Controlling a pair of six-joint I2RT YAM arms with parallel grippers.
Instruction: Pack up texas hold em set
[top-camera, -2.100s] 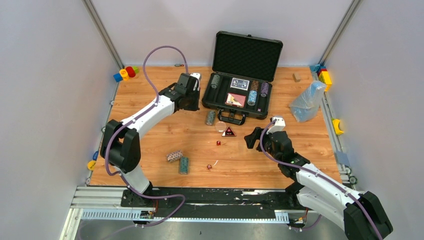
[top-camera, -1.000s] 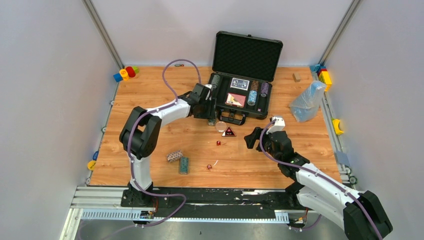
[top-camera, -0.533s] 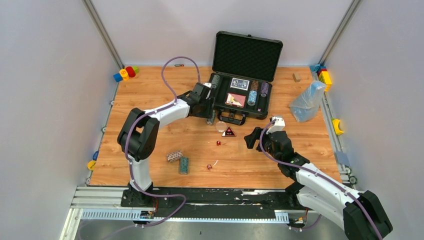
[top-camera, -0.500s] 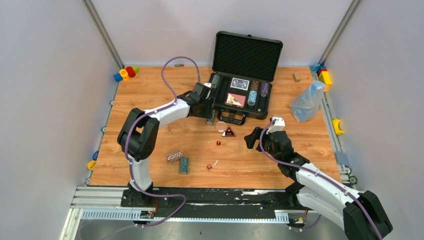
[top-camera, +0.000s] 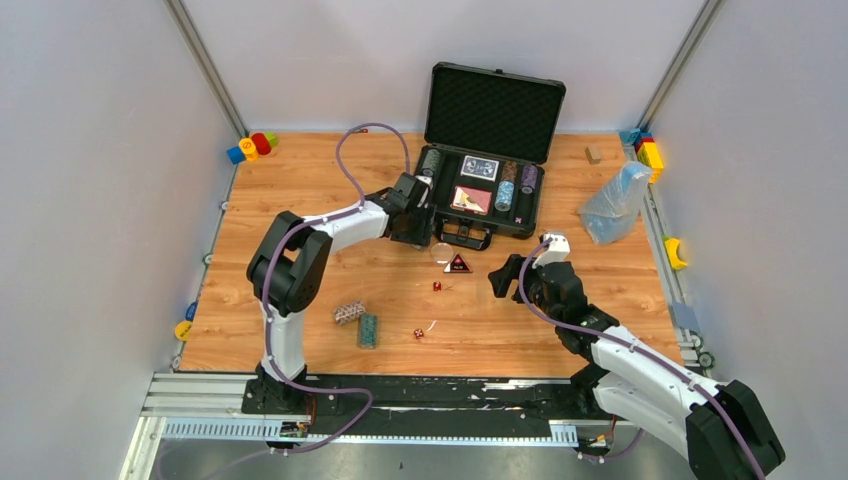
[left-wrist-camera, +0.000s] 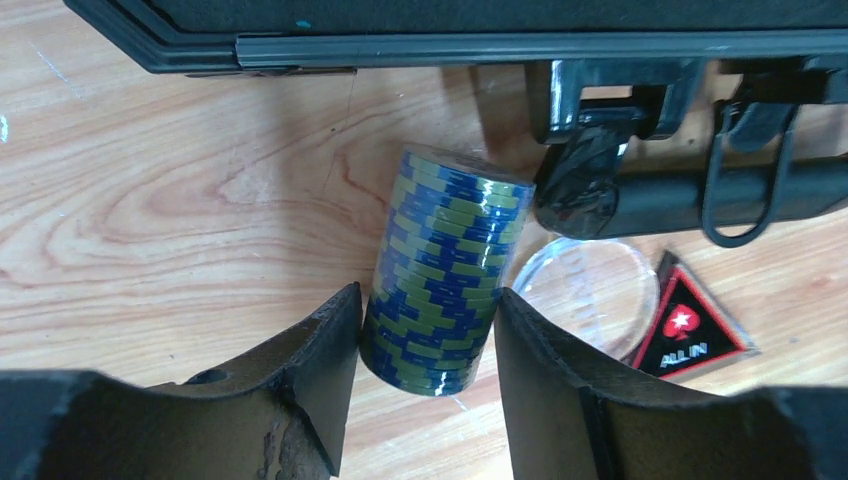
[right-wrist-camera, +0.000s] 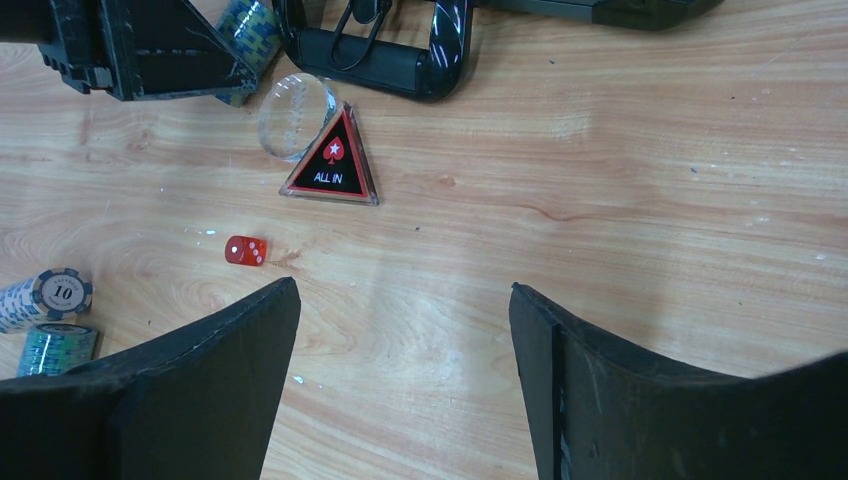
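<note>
Left gripper, which two seconds ago hung off the case's left end, has come down over the green-and-blue chip roll. Its fingers now close in on the roll from both sides while it lies on the wood, so the pickup looks begun, not finished. The right gripper has not moved and hovers wide open and empty. The black case stands open at the far middle, its handle just beside the roll and likely to crowd the lift. A plastic bag lies far right. Two more rolls wait near left. A clear disc, the triangular button and a red die remain loose.
</note>
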